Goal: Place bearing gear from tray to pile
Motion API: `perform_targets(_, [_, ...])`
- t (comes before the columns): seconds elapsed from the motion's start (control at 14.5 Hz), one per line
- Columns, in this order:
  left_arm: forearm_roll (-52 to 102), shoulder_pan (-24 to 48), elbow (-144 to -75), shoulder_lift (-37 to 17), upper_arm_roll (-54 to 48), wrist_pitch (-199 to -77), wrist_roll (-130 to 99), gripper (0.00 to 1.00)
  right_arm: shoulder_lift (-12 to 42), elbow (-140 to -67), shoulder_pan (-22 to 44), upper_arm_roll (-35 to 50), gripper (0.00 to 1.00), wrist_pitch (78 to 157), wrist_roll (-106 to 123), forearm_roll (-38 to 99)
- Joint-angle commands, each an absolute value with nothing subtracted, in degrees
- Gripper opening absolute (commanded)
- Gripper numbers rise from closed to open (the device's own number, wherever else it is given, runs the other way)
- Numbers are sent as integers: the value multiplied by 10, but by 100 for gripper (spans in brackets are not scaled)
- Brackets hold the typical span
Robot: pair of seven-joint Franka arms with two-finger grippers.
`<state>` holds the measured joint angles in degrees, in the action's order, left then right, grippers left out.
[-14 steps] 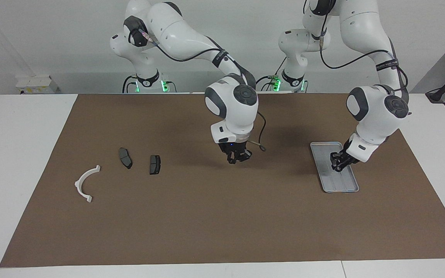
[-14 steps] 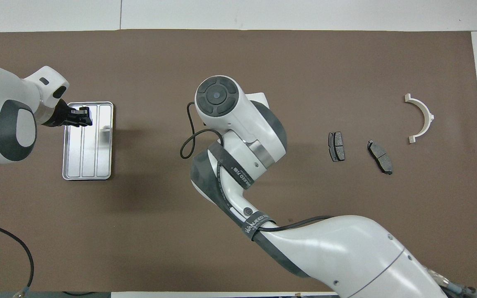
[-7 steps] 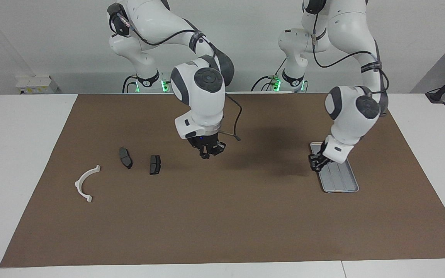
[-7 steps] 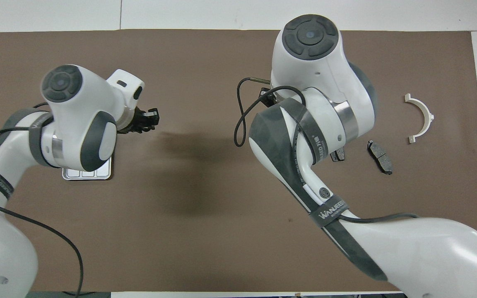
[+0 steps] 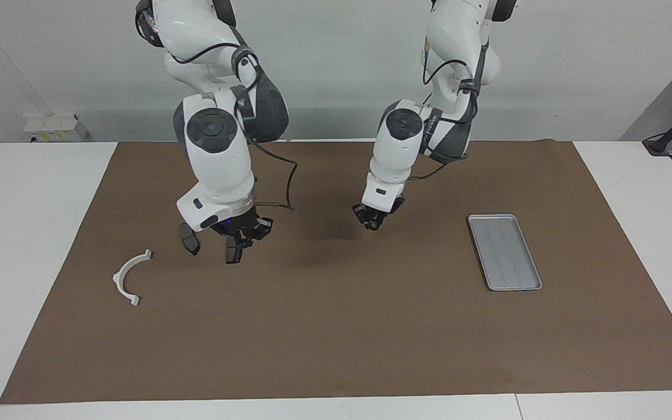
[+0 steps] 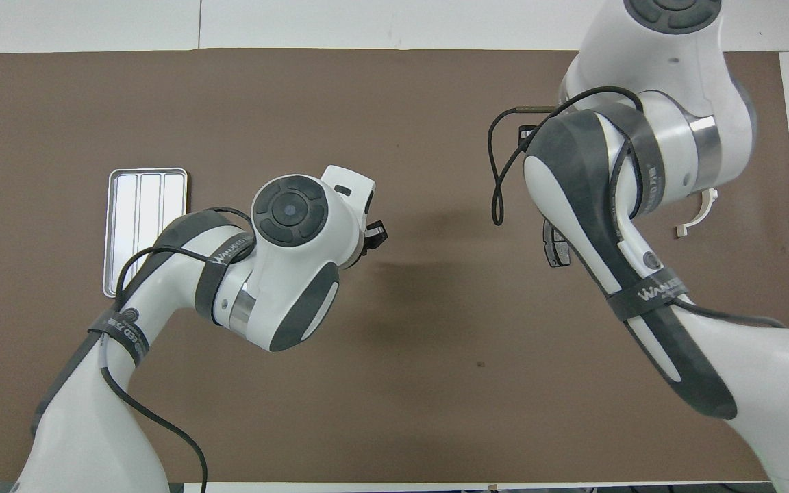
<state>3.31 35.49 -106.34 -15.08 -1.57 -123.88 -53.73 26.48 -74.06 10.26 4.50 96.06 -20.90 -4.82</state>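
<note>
The silver tray [image 5: 505,252] lies bare on the mat at the left arm's end, also visible from overhead as the tray [image 6: 146,233]. My left gripper [image 5: 373,218] hangs over the middle of the mat, fingers drawn in on a small dark part, the bearing gear, mostly hidden between them. The pile lies toward the right arm's end: two dark brake pads [image 5: 189,240] [image 5: 233,252] and a white half-ring bracket [image 5: 129,277]. My right gripper [image 5: 240,234] is not fully shut and hovers well above the brake pad nearer the middle of the table.
A brown mat [image 5: 336,338] covers most of the white table. From overhead the right arm hides most of the pile; only one brake pad [image 6: 553,248] and an end of the bracket [image 6: 699,212] show.
The left gripper has lifted off the tray and swung to the mat's middle. The right gripper has moved from the middle to over the brake pads.
</note>
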Motion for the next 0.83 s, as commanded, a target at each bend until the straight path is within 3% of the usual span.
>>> perform_targets(0.0, [10,387,-1075,-141,-4,-1250,-587,0,250,-777,65,53,0,983,-134,-36])
perform_targets(0.28, [8,392,-1094,-148,-4,-1269,-591,0,220,-873,20,52,0,1079,-39,-36])
perform_targets(0.76, [-14,389,-1129,-166,-4,-1333,-603,0,220,-968,-32,52,0,1206,15,-38])
